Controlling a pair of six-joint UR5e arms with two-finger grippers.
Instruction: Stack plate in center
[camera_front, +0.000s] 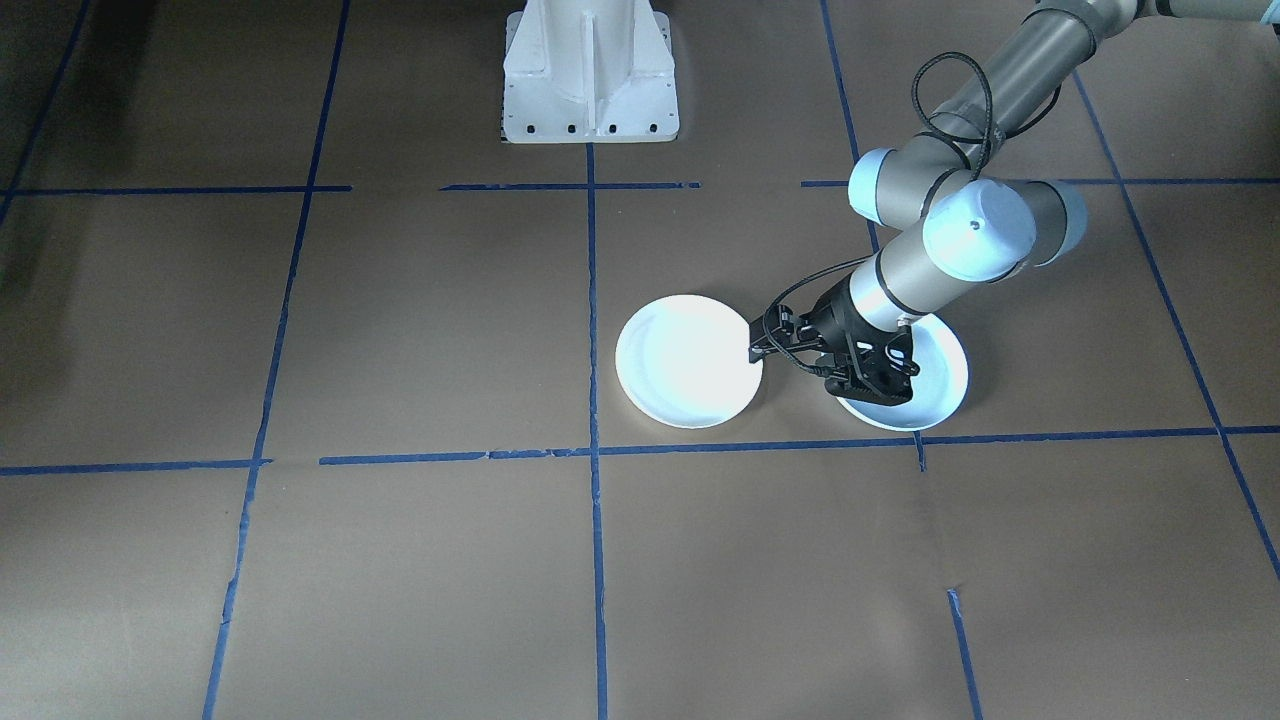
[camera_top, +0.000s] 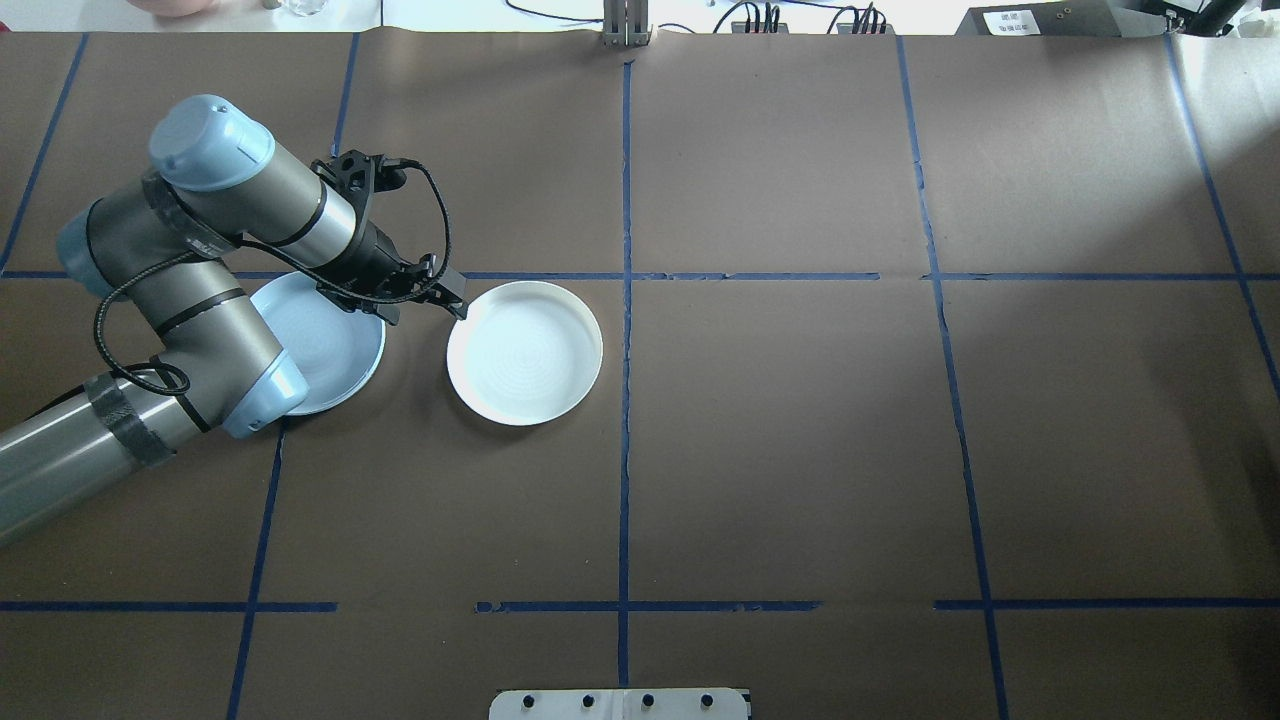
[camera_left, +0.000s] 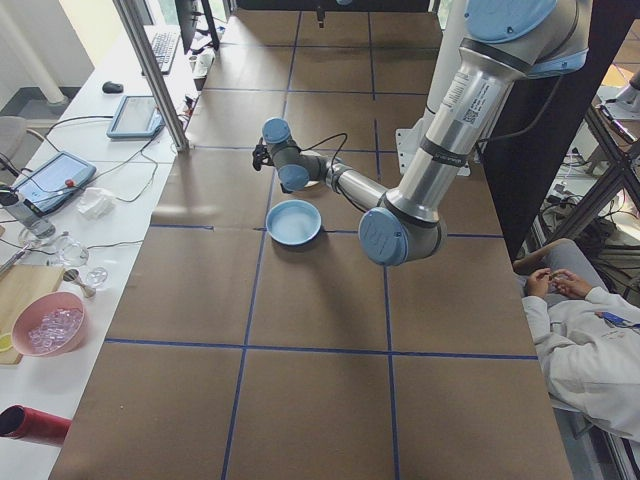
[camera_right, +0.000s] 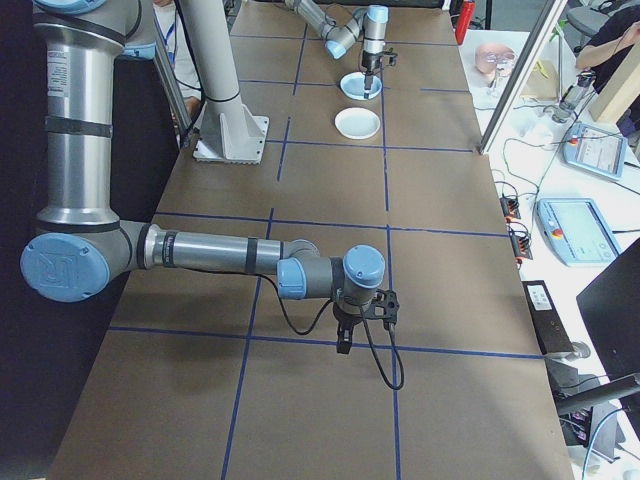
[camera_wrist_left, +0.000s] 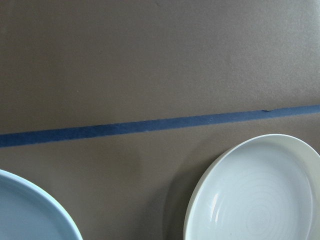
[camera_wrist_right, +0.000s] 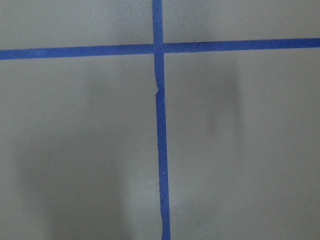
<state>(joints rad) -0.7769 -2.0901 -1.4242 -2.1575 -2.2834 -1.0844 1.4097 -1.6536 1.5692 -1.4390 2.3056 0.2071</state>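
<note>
Brown papered table (camera_top: 800, 450) | white plate (camera_top: 525, 352), pale blue plate (camera_top: 325, 345) apart | left gripper (camera_top: 452, 298) between, empty, aperture unclear | right gripper (camera_right: 343, 345) aperture unclear

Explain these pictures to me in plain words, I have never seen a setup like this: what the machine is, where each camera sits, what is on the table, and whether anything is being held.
This is a robot with two arms at a table covered in brown paper marked with blue tape. Two pictures look down from above, one from behind the robot and one facing it; two look along the table from its ends; two come from cameras on the wrists. On the table lie a white plate and a pale blue plate, side by side and apart. The left gripper hovers between them, holding nothing. The right gripper is far off over bare paper; whether it is open cannot be told.
</note>
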